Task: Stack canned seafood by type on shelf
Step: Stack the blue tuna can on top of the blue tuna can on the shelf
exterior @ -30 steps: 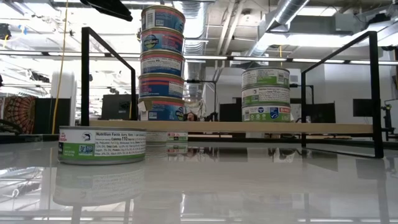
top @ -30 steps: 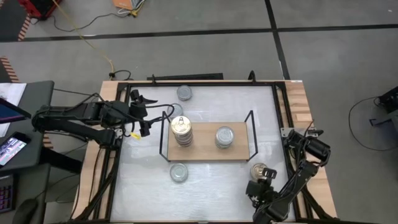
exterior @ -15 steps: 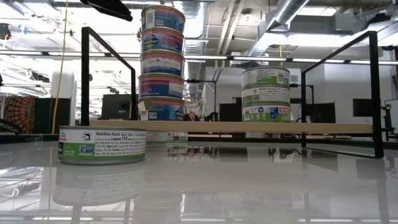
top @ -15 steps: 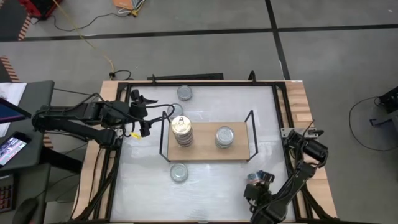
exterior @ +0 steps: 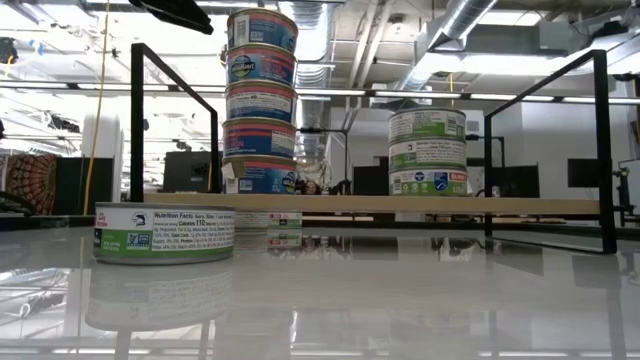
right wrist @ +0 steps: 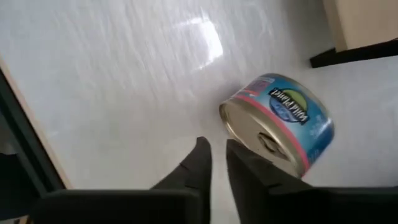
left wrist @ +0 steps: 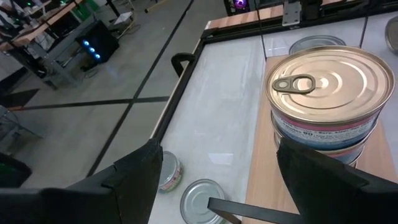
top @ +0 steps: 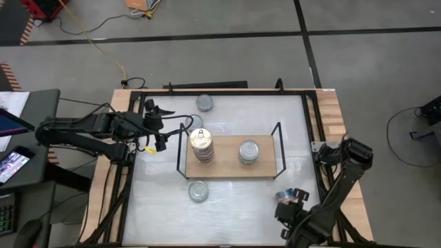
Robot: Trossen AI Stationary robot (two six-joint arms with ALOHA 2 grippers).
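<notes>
Two stacks on light wooden shelf [top: 231, 167]: tall pink-blue-label tins [top: 201, 145], shorter green-label tins [top: 249, 151]. My right gripper [right wrist: 217, 163] fingers nearly closed, gripping nothing; loose blue-pink tin [right wrist: 278, 122] tipped on white tabletop [top: 234, 200] just beside. Left gripper [left wrist: 214, 174] fingers open, beside tall stack. Step: fetching loose tin. Next I'd judge: open, regrasp.

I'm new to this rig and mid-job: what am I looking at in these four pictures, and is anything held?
Two robot arms work at a white table. One camera looks down from above, one looks level across the tabletop, and one sits on each wrist. On the shelf stand a gold-lid stack and a silver-lid stack. Four loose tins lie on the table. The left gripper hovers open beside the gold-lid stack, holding nothing. Near the right gripper a blue-label tin sits tilted beside it, not between its jaws.
</notes>
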